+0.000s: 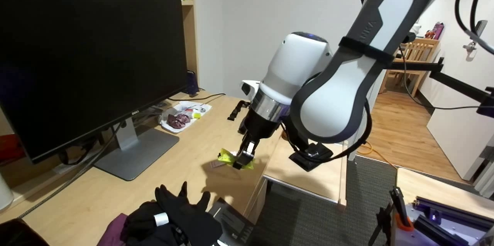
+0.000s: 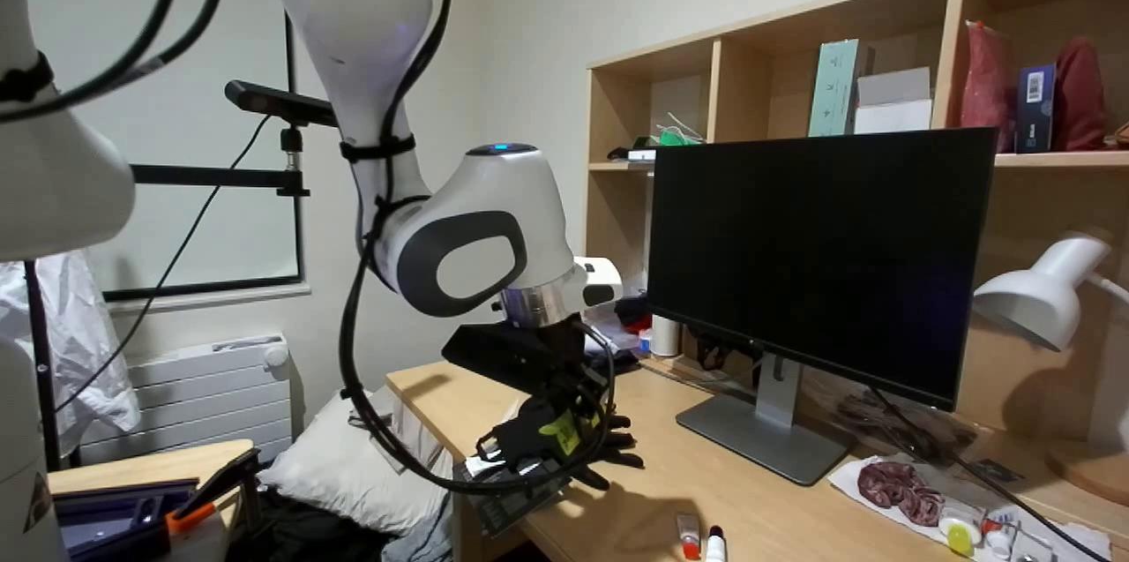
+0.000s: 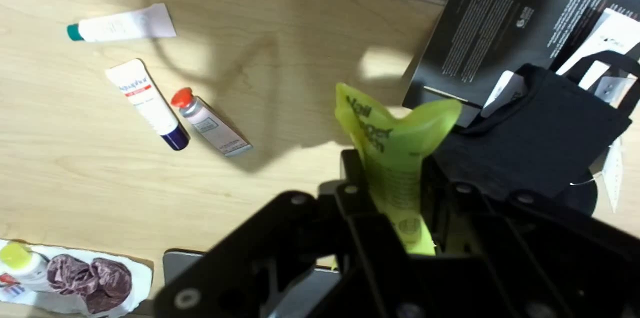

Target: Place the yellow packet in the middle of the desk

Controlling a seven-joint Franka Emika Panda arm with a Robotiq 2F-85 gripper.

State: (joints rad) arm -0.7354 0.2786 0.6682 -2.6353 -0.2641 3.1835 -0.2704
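The yellow packet (image 3: 395, 133) is pinched between the two fingers of my gripper (image 3: 387, 170). Its sides are squeezed in and its free end bulges out past the fingertips. In both exterior views the packet (image 1: 225, 156) (image 2: 561, 433) shows partly, with my gripper (image 1: 242, 161) covering some of it. The packet is held above the desk (image 1: 185, 168), near its front edge, and a shadow lies on the wood below. The desk also shows in the wrist view (image 3: 70, 173) and in an exterior view (image 2: 750, 505).
Three small tubes, one green-capped (image 3: 120, 24), one blue-capped (image 3: 146, 101) and one red-capped (image 3: 217, 128), lie on the desk. Black gloves (image 1: 181, 215) and a black box (image 3: 480, 33) lie near the front edge. A monitor (image 1: 92, 64) and a white tray (image 1: 202, 109) stand behind.
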